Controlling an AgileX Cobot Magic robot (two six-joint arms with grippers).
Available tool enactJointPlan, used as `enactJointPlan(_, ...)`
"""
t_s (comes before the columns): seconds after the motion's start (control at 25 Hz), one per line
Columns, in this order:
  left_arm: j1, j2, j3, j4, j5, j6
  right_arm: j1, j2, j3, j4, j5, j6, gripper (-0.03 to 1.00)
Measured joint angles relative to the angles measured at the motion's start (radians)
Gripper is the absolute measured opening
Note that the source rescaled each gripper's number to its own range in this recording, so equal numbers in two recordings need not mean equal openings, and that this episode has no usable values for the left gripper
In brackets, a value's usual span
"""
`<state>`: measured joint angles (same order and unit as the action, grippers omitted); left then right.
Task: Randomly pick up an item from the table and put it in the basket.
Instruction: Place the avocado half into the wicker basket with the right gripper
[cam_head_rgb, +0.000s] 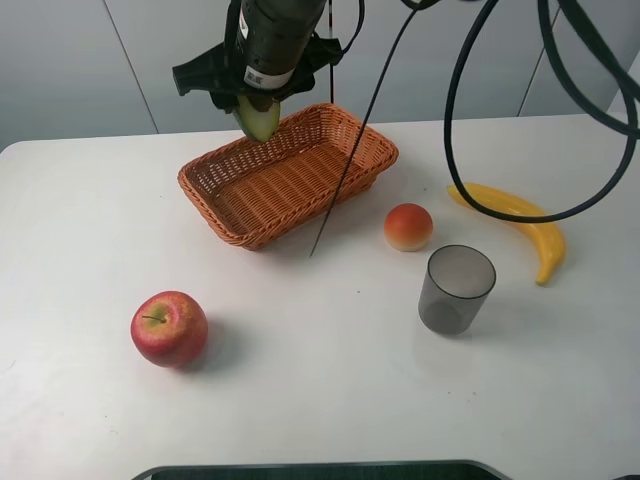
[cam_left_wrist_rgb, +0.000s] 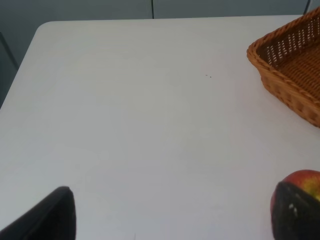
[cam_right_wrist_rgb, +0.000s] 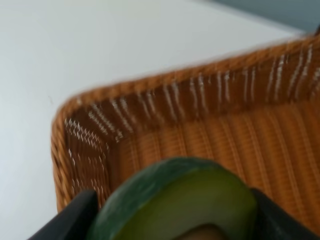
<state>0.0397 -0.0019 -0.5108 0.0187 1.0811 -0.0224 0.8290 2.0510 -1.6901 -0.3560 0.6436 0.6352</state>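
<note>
My right gripper (cam_head_rgb: 259, 108) is shut on the halved avocado (cam_head_rgb: 259, 120) and holds it in the air over the far left part of the wicker basket (cam_head_rgb: 300, 220). In the right wrist view the avocado (cam_right_wrist_rgb: 175, 197) shows green skin and pale flesh between the two dark fingers, with the basket's corner rim (cam_right_wrist_rgb: 150, 82) just beyond and below it. My left gripper (cam_left_wrist_rgb: 172, 215) is open and empty, low over the white table (cam_left_wrist_rgb: 150, 125), with the basket (cam_left_wrist_rgb: 290, 90) off to one side. It does not show in the exterior view.
A red apple (cam_head_rgb: 169, 328) sits at the front left, also beside one left finger (cam_left_wrist_rgb: 302, 182). A small orange-red fruit (cam_head_rgb: 408, 226), a grey cup (cam_head_rgb: 456, 289) and a yellow banana (cam_head_rgb: 520, 225) lie right of the basket. Black cables (cam_head_rgb: 345, 180) hang over the basket's right side.
</note>
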Motion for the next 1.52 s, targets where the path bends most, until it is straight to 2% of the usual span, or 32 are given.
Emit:
enactJointPlan(0.36, 0.000, 0.000, 0.000, 0.000, 0.000, 0.004, -0.041, 0.099, 0.002, -0.079, -0.096, 0.000, 0.05)
enactJointPlan(0.96, 0.000, 0.000, 0.000, 0.000, 0.000, 0.004, -0.060, 0.187, 0.006, -0.123, -0.161, 0.000, 0.05)
enactJointPlan(1.0, 0.000, 0.000, 0.000, 0.000, 0.000, 0.004, -0.060, 0.187, 0.006, -0.122, -0.161, 0.002, 0.13)
enactJointPlan(1.04, 0.000, 0.000, 0.000, 0.000, 0.000, 0.004, -0.060, 0.187, 0.006, -0.122, -0.161, 0.004, 0.33)
enactJointPlan(1.08, 0.000, 0.000, 0.000, 0.000, 0.000, 0.004, -0.060, 0.187, 0.006, -0.122, -0.161, 0.006, 0.58)
enactJointPlan(1.12, 0.000, 0.000, 0.000, 0.000, 0.000, 0.004, -0.060, 0.187, 0.006, -0.122, -0.163, 0.008, 0.78)
enactJointPlan(1.16, 0.000, 0.000, 0.000, 0.000, 0.000, 0.004, -0.060, 0.187, 0.006, -0.122, -0.163, 0.008, 0.90)
enactJointPlan(1.2, 0.000, 0.000, 0.000, 0.000, 0.000, 0.004, -0.060, 0.187, 0.006, -0.122, -0.163, 0.010, 0.96)
enactJointPlan(1.28, 0.000, 0.000, 0.000, 0.000, 0.000, 0.004, -0.060, 0.187, 0.006, -0.122, -0.163, 0.010, 0.99)
enactJointPlan(1.52, 0.000, 0.000, 0.000, 0.000, 0.000, 0.004, -0.060, 0.183, 0.006, -0.104, -0.141, 0.010, 0.99)
